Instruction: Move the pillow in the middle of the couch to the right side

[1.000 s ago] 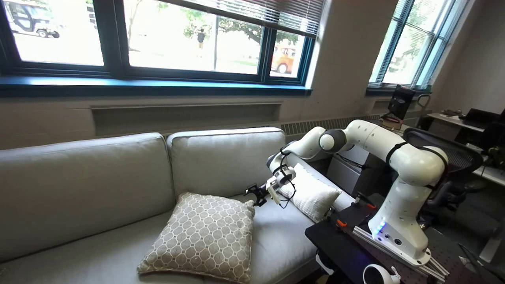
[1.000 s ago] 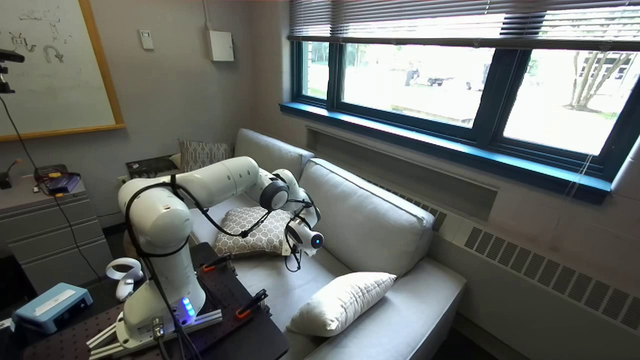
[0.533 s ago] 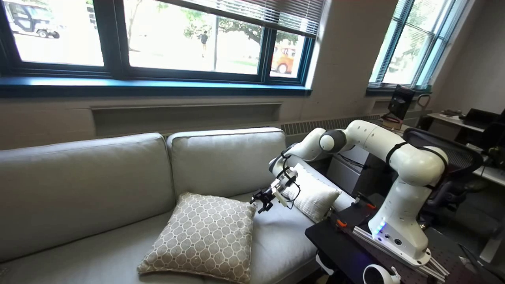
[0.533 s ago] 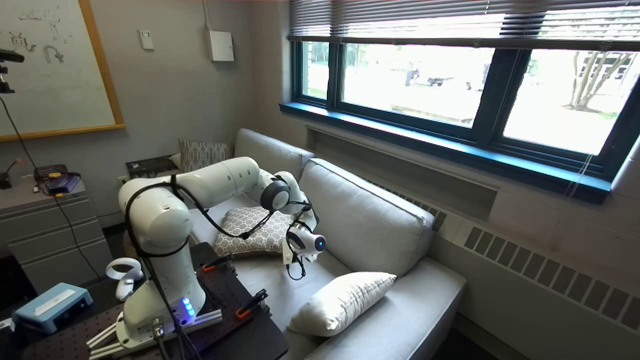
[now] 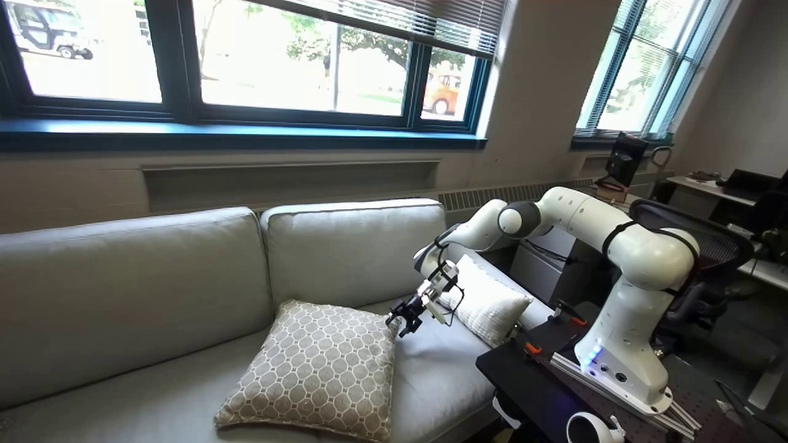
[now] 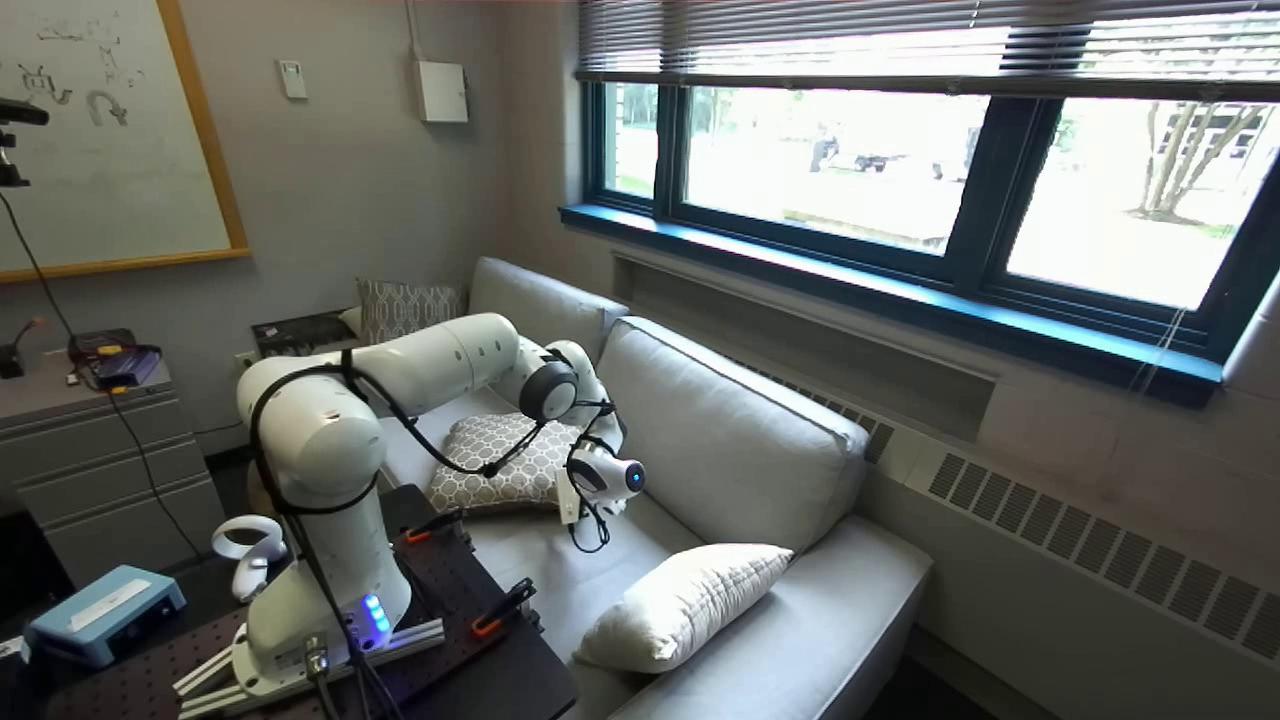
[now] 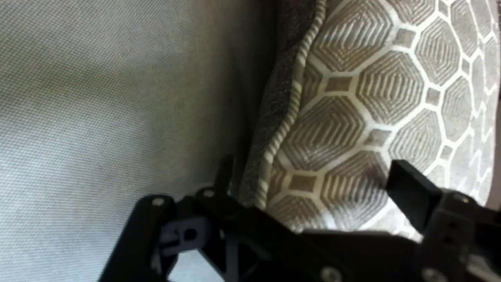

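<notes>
Closing our wide-spread claw [image 7: 312, 164] too shallowly, we could let the pillow [image 7: 391, 88] slip from between its fingers [image 7: 414, 196].

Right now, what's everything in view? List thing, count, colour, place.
couch: 1, pale grey, below larger window
patterned pillow: 1, beige, on couch
white pillow: 1, white, against armrest
far pillow: 1, grey-patterned, couch's far end
windows: 2, blue-framed, above and beyond couch
blinds: count unclear, grey, over windows
whiteboard: 1, white, above drawer cabinet
drawer cabinet: 1, grey, below whiteboard
wall boxes: 2, white, beside whiteboard
table: 1, black, beside couch
clamps: 2, black-orange, on table
hand controller: 1, white, beside arm
box: 1, blue, near hand controller
office chair: 1, black, background
desk clutter: uncounted, dark, background
arm: 1, white, over couch
fingers: 2, black, open at patterned pillow
</notes>
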`<state>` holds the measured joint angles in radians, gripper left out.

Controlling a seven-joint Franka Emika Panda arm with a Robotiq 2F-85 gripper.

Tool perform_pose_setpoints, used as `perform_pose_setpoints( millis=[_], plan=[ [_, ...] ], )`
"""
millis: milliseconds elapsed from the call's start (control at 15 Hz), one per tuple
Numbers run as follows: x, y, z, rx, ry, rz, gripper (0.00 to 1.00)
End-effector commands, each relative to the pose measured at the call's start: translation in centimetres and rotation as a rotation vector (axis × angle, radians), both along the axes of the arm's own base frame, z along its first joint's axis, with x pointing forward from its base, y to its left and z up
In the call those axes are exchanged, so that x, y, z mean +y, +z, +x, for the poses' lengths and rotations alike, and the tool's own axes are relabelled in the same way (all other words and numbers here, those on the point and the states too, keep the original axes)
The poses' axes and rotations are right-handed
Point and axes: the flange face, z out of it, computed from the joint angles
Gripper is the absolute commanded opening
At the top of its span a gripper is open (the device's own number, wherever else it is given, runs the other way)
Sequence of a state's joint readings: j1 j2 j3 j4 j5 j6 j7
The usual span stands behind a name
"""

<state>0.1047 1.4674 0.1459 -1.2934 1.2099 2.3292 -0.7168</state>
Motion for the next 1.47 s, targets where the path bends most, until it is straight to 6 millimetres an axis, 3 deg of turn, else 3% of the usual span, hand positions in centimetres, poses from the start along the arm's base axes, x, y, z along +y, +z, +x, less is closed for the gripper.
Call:
perform_pose_setpoints(
  millis=[0, 267, 600, 667, 800, 1400],
  plan=[
    [2.3, 1.1, 1.1, -0.012, 0.055, 0.028, 1.00],
    [3.1, 1.6, 1.4, -0.030, 0.103, 0.025, 1.00],
    [2.6, 2.3, 2.3, -0.051, 0.129, 0.007, 1.00],
    [2.7, 2.2, 2.3, -0.049, 0.149, 0.003, 0.75],
    [2.7, 2.4, 2.3, -0.051, 0.189, 0.000, 0.69],
    [3.4, 3.1, 3.0, -0.072, 0.264, -0.047, 0.01]
  ],
)
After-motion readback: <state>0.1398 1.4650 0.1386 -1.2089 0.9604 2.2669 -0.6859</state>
